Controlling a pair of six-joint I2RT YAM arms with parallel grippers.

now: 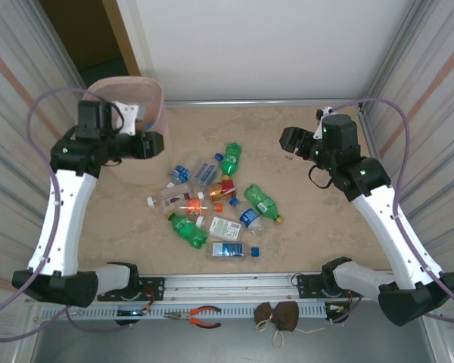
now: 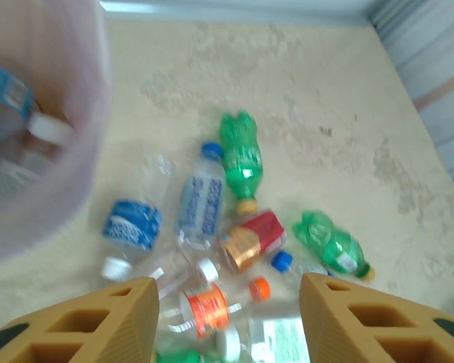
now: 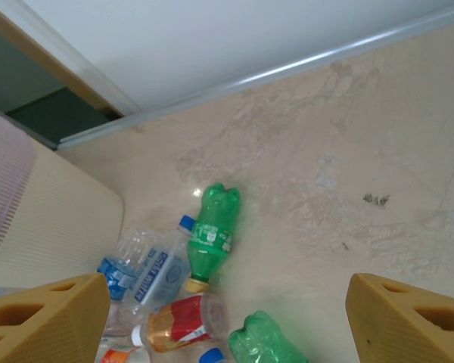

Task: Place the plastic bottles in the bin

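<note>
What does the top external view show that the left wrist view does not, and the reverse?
The top external view adds the right gripper and orange-handled pliers at the near edge. The left wrist view adds bottles inside the bin, seen through its open top. Both show the loose bottle pile on the table.

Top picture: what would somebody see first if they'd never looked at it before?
The heap of bottles in the middle of the table, bright green ones among clear ones. Next, the pink bin at the far left corner, and the white left arm and right arm curving up either side.
</note>
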